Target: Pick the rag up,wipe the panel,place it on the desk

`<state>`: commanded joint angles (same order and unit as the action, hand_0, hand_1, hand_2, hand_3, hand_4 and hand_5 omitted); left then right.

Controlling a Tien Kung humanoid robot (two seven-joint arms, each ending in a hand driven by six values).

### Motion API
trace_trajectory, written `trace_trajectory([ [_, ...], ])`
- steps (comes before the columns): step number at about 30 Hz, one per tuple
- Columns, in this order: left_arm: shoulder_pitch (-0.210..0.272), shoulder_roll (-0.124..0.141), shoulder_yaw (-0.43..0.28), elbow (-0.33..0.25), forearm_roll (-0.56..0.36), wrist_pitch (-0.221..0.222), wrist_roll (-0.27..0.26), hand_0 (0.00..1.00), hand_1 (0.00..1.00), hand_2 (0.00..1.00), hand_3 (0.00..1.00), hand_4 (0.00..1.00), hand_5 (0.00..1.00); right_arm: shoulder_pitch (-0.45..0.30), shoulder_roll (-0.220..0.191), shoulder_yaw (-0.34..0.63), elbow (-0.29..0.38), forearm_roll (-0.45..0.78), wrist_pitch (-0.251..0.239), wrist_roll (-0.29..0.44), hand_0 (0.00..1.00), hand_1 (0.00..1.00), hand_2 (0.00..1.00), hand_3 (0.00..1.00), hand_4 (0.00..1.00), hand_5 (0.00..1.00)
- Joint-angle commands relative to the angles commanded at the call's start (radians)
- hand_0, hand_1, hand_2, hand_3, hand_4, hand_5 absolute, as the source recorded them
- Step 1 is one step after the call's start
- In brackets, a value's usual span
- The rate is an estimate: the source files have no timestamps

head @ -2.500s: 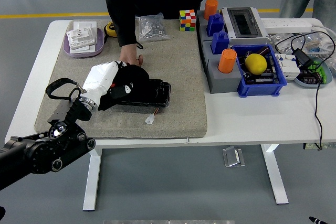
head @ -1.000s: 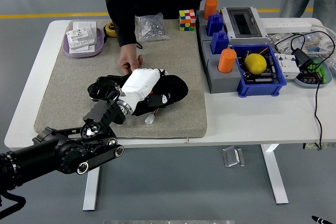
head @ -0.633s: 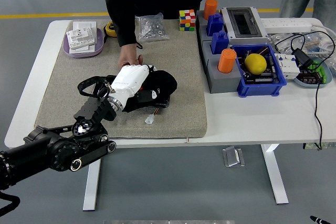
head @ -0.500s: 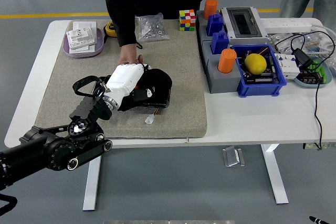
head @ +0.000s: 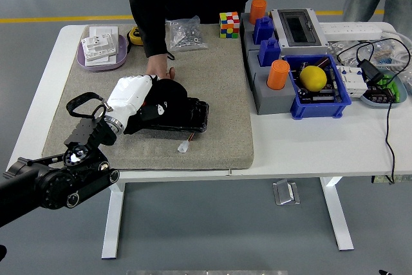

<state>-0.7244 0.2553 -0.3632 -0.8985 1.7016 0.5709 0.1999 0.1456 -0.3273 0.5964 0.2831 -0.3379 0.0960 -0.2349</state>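
My left hand (head: pixel 143 98), white-backed with black fingers, is shut on a black rag (head: pixel 168 93) and presses it onto the left part of a black panel (head: pixel 187 115). The panel lies on a grey felt mat (head: pixel 212 75). A person's hand (head: pixel 158 66) rests on the mat at the panel's far edge, just behind my hand. My right hand is out of view.
A small clear piece (head: pixel 184 148) lies on the mat in front of the panel. A purple tray (head: pixel 103 48), a bag of screws (head: pixel 185 34) and a colour cube (head: pixel 230 24) stand at the back. Grey and blue bins (head: pixel 302 82) with orange cylinders stand to the right.
My left hand has slid the rag leftward across the panel, from its right part to its left end. The person's hand has stayed in place.
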Motion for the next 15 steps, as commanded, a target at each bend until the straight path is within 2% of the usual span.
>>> trace_trajectory([
  [15, 0.040, 0.072, -0.090, 0.020, 0.024, -0.006, -0.001, 0.224, 0.108, 0.573, 0.536, 0.461, 0.103, -0.005, 0.002, 0.018, 0.000, -0.004, -0.002, 0.000, 0.779, 0.650, 0.715, 0.634, 0.998, 0.554],
])
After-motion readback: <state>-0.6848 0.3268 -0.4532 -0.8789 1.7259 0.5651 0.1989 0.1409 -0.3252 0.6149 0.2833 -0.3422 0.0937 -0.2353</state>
